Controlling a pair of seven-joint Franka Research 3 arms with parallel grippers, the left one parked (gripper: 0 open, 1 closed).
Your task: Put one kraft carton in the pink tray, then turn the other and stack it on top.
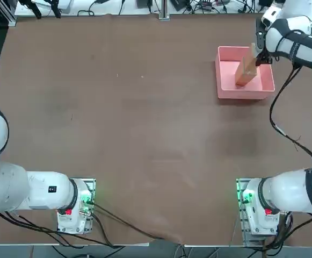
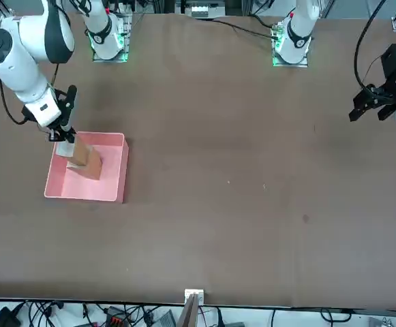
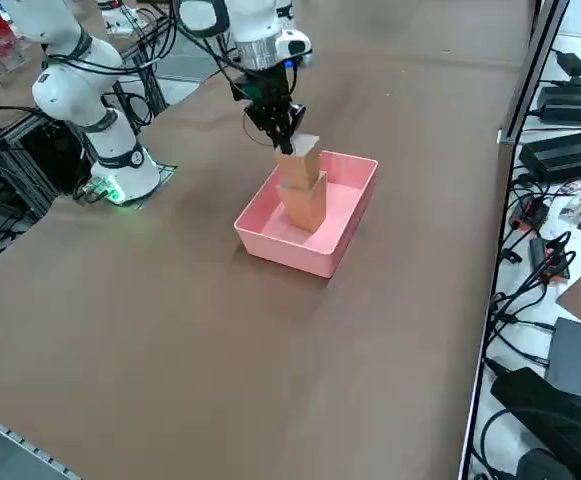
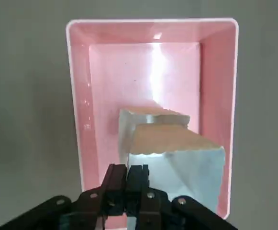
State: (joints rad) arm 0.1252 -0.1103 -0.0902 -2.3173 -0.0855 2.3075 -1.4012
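Tool [image 4: 127, 178] state: my two black fingers [image 4: 114, 184] are pressed together with no gap visible between them in the wrist view. It hangs over the near edge of the pink tray [image 4: 79, 96], tips pointing down, right at the upper kraft carton [image 4: 177, 148]. Whether the tips touch that carton, I cannot tell from any view.

From overhead, my tool [image 1: 262, 58] is at the tray's [image 1: 228, 88] right wall, at the far right of the desk [image 1: 134, 134], well apart from my base.

Cartons, side view: two brown cartons, one standing inside the tray [image 3: 270, 240], one above it. The lower kraft carton [image 3: 307, 203] rests on the tray floor. The upper carton [image 3: 297, 165] is above it, tilted, with one pale end face turned up toward my tool [image 3: 282, 135]. The upper piece is not squared to the lower one.

Front view agrees: tool [image 2: 63, 135] just above the tray's [image 2: 112, 187] rim, one brown carton in the tray, the other above it.

Wrist view past the cartons: bare pink tray floor, glossy with a bright reflection, then the far wall, then brown desk beyond on all sides.
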